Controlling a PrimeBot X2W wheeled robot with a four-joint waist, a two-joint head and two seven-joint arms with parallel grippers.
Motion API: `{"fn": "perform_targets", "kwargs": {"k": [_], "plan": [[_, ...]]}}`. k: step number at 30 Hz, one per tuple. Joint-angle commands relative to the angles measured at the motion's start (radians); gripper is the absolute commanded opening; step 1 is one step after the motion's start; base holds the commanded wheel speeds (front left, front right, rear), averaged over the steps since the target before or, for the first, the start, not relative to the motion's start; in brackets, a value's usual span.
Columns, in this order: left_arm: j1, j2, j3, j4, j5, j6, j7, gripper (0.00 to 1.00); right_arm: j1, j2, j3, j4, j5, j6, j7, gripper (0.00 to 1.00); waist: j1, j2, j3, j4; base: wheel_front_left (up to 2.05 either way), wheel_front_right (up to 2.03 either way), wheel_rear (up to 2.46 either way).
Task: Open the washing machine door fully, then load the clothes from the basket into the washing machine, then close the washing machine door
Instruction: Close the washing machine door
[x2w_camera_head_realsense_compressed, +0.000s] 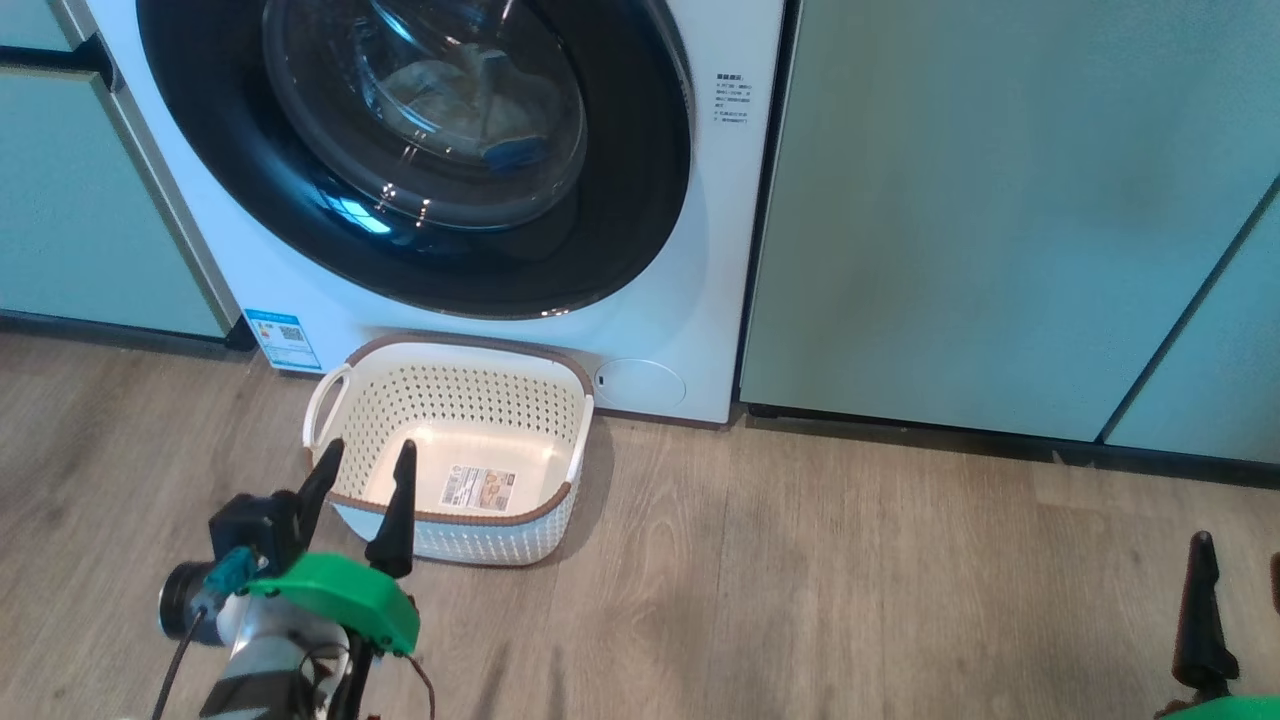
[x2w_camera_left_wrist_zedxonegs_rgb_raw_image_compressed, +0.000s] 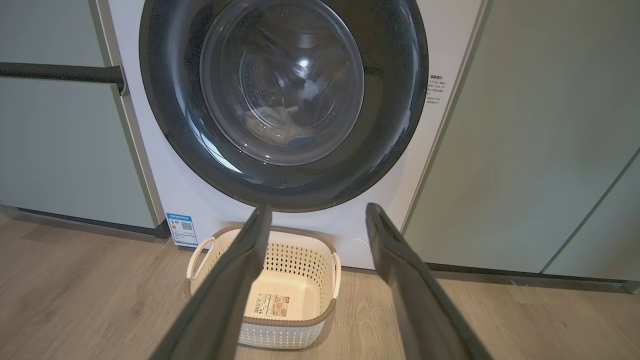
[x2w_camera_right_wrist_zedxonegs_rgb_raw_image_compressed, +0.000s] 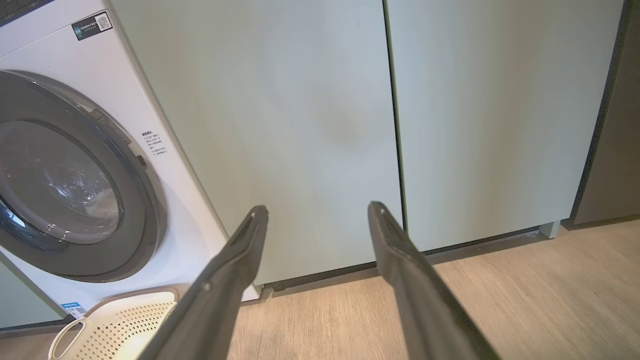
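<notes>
At my 12 o'clock the washing machine door (x2w_camera_head_realsense_compressed: 630, 180) is shut, clothes (x2w_camera_head_realsense_compressed: 440, 95) behind its glass; the basket (x2w_camera_head_realsense_compressed: 470, 395) stands at 11.

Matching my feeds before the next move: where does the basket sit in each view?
Head view: basket lower left of centre, in front of the washer.
Left wrist view: basket bottom centre.
Right wrist view: basket bottom left corner, cut by the edge.
Shared landmark: blue sticker on the washer, just up-left of the basket.
</notes>
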Motion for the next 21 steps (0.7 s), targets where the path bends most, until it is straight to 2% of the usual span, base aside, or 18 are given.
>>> {"fn": "perform_targets", "kwargs": {"k": [1, 21], "plan": [[-0.032, 0.032, 0.024, -0.031, -0.011, -0.001, -0.006, 1.0, -0.026, -0.005, 0.024, -0.035, -0.003, 0.0, -0.006, 1.0, 0.0001, -0.0001, 0.0, -0.003, 0.0, 0.0, 0.0], [-0.031, 0.041, 0.004, -0.027, -0.046, -0.001, -0.006, 1.0, -0.024, 0.002, 0.036, -0.017, 0.007, 0.0, -0.006, 1.0, 0.0001, -0.0001, -0.005, 0.011, 0.0, 0.0, 0.0]]}}
